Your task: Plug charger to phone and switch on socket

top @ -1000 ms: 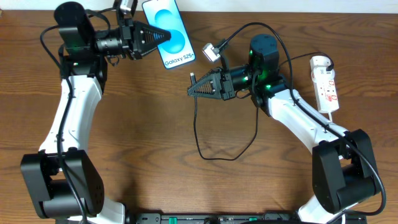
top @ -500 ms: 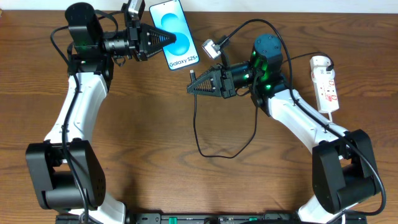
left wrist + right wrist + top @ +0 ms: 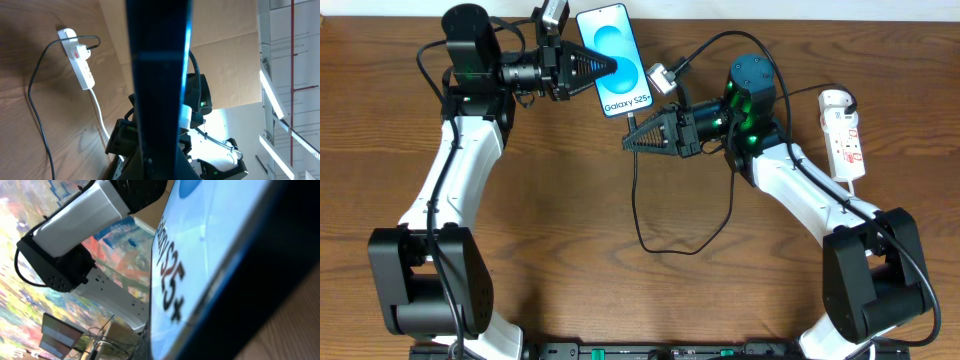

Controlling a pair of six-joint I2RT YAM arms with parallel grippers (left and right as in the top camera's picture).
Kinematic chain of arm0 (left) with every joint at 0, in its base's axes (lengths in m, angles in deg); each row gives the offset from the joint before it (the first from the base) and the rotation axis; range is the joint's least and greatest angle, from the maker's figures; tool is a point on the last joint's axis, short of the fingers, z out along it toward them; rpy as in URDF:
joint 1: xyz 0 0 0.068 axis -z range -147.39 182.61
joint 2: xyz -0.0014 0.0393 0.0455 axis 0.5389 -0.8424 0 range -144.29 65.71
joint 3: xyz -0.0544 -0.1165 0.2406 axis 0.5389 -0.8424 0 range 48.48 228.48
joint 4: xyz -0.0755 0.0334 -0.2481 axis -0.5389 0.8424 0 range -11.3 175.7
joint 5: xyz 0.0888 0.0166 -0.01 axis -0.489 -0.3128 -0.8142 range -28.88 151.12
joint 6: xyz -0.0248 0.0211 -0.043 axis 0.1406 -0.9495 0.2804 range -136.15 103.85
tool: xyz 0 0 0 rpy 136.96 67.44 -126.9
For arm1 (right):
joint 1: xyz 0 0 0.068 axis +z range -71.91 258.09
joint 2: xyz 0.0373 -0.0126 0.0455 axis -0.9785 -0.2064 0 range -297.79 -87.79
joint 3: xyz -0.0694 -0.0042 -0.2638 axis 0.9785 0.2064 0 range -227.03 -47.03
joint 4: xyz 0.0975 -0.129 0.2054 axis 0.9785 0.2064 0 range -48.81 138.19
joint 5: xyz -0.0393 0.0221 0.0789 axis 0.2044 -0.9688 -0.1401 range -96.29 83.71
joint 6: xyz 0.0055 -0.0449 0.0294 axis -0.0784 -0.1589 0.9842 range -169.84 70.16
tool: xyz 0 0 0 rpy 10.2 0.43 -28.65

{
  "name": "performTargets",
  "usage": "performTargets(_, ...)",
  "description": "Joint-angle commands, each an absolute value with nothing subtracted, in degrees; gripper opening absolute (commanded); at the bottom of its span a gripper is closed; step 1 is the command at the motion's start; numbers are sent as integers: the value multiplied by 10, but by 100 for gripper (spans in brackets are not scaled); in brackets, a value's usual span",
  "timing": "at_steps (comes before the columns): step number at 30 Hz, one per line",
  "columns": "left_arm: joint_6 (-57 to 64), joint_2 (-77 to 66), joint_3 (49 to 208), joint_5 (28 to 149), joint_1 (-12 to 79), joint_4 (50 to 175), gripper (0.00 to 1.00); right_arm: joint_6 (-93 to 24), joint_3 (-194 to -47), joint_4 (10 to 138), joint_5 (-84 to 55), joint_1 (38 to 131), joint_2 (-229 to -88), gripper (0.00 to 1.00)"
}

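The phone's not plugged in yet. Left gripper (image 3: 610,68) is clamped on the slim, blue-screened smartphone (image 3: 611,30) at twelve o'clock. The right gripper (image 3: 626,144) pinches the thin black charger cable (image 3: 635,190) near its tip, just beneath. The white power strip (image 3: 844,135) at three o'clock waits untouched.

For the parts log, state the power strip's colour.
The power strip is white with small red marks, clearest in the overhead view.
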State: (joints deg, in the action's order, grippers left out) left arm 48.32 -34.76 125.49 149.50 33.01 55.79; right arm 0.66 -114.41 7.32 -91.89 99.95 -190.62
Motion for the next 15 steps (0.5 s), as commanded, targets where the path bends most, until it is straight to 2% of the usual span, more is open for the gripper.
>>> performTargets(1,474,-343,1263,1512,333,555,7,9,-1144,73,-913,998,-1901,1)
performTargets(15,467,-343,1262,1512,333,555,7,27,-1145,73,-905,989,-1901,1)
